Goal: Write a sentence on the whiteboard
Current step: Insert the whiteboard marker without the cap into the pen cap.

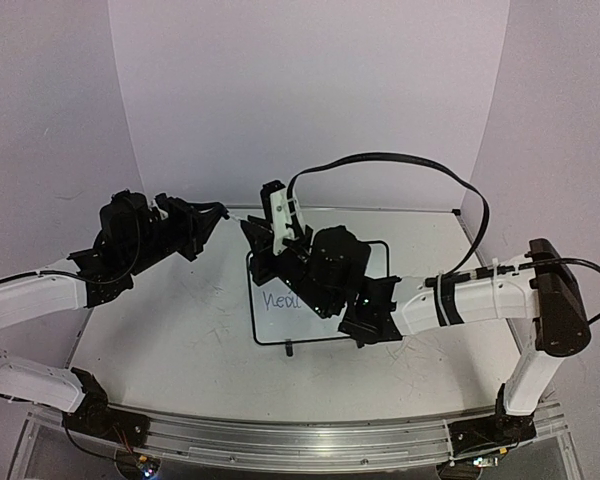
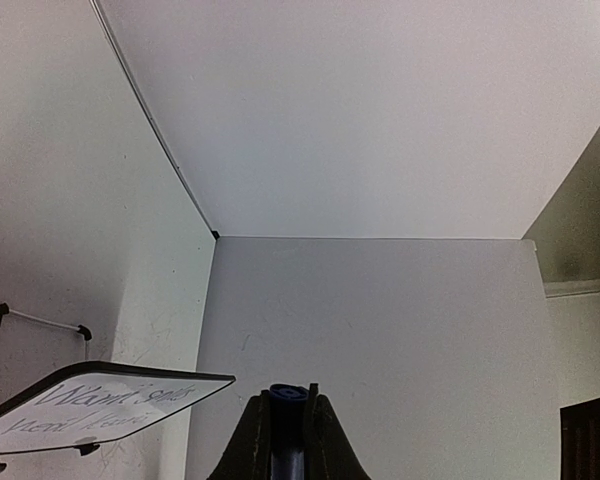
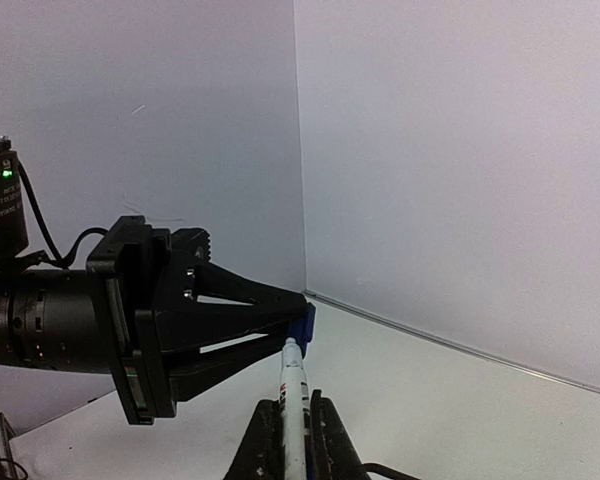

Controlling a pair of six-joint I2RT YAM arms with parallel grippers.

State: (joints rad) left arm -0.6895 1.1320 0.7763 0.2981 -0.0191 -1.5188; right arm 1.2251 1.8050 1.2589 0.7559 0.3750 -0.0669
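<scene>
Right wrist view gives us the relation that matters. The marker (image 3: 293, 400) stands clamped in the right jaws, its long axis running straight out toward 12 o'clock with the tip leading. The blue cap (image 3: 302, 322) is pinched at the very end of the left jaws, which come in from 9 o'clock. The cap sits just beyond the tip, a shade toward 1 o'clock. We cannot tell whether the two are touching or only just apart, and the tip does not look seated inside. The left wrist view shows the same cap (image 2: 288, 395) gripped between its own closed jaws.

From above, both sets of jaws meet over the far part of the bench (image 1: 180, 330), the left pointing toward 3 o'clock and the right toward 10 o'clock. The whiteboard (image 1: 285, 325) lies at about 5 o'clock from that meeting point, under the right arm and nearer to it than to the left. We see only the start of the lower line there, as the arm hides the rest. In the left wrist view the board shows two blue lines of writing, so we judge the writing finished and the capping in hand.

The next move likely needs the tip nudged slightly toward 1 o'clock, then pushed along the marker's axis. The cap is the only container, and we judge it empty.
</scene>
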